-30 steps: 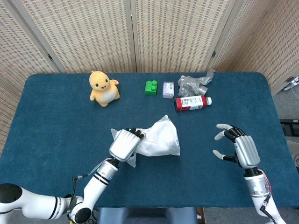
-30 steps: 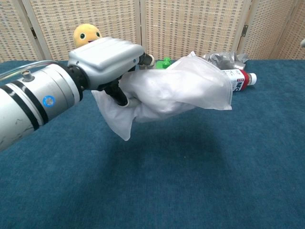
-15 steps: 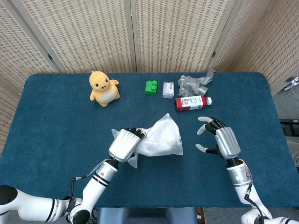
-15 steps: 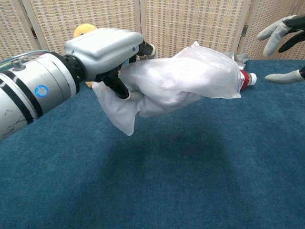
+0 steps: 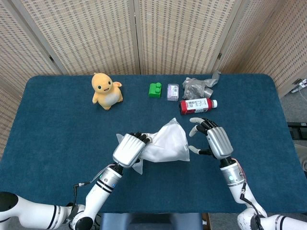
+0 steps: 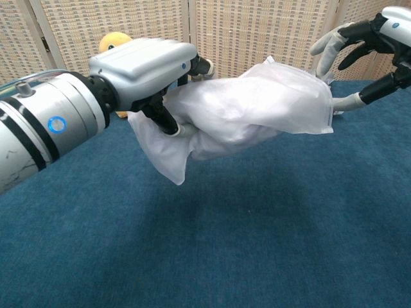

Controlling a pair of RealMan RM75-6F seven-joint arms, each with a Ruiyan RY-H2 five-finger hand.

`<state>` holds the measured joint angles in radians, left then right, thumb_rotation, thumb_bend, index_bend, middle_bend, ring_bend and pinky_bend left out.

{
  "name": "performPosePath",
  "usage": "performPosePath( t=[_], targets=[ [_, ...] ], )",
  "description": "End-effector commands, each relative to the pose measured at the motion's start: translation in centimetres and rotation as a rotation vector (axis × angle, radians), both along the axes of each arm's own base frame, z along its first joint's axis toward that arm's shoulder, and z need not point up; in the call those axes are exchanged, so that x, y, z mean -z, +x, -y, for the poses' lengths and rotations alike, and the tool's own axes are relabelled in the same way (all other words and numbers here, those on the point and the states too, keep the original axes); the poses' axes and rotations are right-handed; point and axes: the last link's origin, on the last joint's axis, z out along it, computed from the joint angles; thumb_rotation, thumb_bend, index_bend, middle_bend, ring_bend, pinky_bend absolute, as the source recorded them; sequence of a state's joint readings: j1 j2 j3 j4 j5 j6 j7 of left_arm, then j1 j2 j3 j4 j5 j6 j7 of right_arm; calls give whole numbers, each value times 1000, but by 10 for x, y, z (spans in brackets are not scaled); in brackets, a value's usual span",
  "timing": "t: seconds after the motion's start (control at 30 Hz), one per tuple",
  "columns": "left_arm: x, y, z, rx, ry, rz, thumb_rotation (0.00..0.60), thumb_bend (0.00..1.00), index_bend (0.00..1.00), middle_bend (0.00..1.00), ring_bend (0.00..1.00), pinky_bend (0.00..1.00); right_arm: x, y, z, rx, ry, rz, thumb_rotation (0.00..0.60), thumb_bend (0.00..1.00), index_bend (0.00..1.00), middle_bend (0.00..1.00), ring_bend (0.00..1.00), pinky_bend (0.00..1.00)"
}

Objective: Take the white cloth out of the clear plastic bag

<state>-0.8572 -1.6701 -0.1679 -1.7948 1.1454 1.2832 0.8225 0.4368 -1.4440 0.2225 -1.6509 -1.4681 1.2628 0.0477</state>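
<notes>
We are looking down at a dark blue table (image 5: 48,143) with a row of small things along its far side. At the far left of that row, a yellow plush toy (image 5: 106,90) is sitting upright and facing us. To its right, a green building block (image 5: 155,90) is resting just beside a small pale purple packet (image 5: 172,91). Further right, a crumpled grey wrapper (image 5: 199,85) is lying near the far edge, and a red bottle (image 5: 196,105) with a white cap is lying on its side just in front of it.

Nearer to us, our left hand (image 5: 128,149) is gripping the clear plastic bag (image 5: 165,142), its fingers curling tightly around the bag's left end. In the chest view, this hand (image 6: 142,70) is holding the bag (image 6: 257,106) up off the table, with a shadow showing on the blue surface below. The bag is stretching out to the right, and one loose corner is hanging down under the hand. The white cloth (image 6: 218,131) is sitting inside the bag as a pale, bunched mass; we cannot tell how it is folded.

Just to the right of the bag, our right hand (image 5: 211,139) is hovering with its fingers spread wide and holding nothing. Its fingertips (image 6: 326,45) are reaching close to the bag's right edge, though we cannot tell whether they are touching it.
</notes>
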Motion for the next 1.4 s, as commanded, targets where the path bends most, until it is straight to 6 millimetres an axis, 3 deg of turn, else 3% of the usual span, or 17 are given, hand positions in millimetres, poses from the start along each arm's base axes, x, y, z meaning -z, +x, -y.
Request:
performPosePath(
  t=[0.03, 0.43, 0.8, 1.03, 1.23, 1.4],
  targets=[
    [0, 0, 0, -3, 0, 7, 600, 429, 407, 440, 436, 649, 3, 3, 2, -4, 6, -3, 600, 40, 528, 252, 201, 305],
    [-2, 2, 2, 4, 2, 29, 600, 429, 407, 440, 436, 651, 17, 22, 10, -33, 43, -52, 600, 36, 522, 215, 173, 297],
    [-3, 0, 5, 2, 0, 38, 600, 429, 408, 440, 435, 653, 22, 31, 15, -38, 44, -64, 600, 16, 367, 173, 143, 291],
    [-4, 1, 6, 11, 2, 49, 600, 429, 407, 440, 436, 654, 28, 37, 17, -41, 61, -73, 600, 21, 357, 161, 129, 283],
    [-6, 2, 7, 20, -3, 59, 600, 429, 407, 440, 436, 655, 34, 46, 20, -55, 67, -71, 600, 123, 400, 160, 127, 283],
    [-7, 0, 8, 22, -4, 62, 600, 429, 407, 440, 435, 655, 38, 50, 23, -57, 50, -62, 600, 306, 500, 167, 127, 283]
  ],
)
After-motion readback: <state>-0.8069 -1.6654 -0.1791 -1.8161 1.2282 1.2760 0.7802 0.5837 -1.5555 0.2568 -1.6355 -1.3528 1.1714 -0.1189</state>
